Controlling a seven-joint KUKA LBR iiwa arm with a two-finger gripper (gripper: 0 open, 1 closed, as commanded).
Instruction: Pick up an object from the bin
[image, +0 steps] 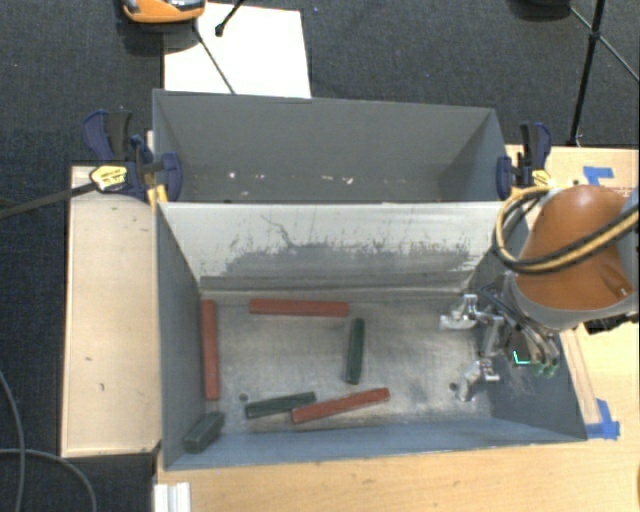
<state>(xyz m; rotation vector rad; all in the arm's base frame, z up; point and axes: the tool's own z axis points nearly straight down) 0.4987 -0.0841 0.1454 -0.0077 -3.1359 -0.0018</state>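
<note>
— What room do I have around the gripper?

— I see bare bin floor under it and in front, with only floor between its spread fingers. Just behind it the sloped wall closes me in.

— Nearest obstacle?

— 1 dark green bar, well apart, out in front toward the middle. Beyond that, a long red bar on one side; on the other, a slanted red bar meeting a second green bar. Farthest from the tool are a wall-side red bar and a dark block in the corner.
</note>
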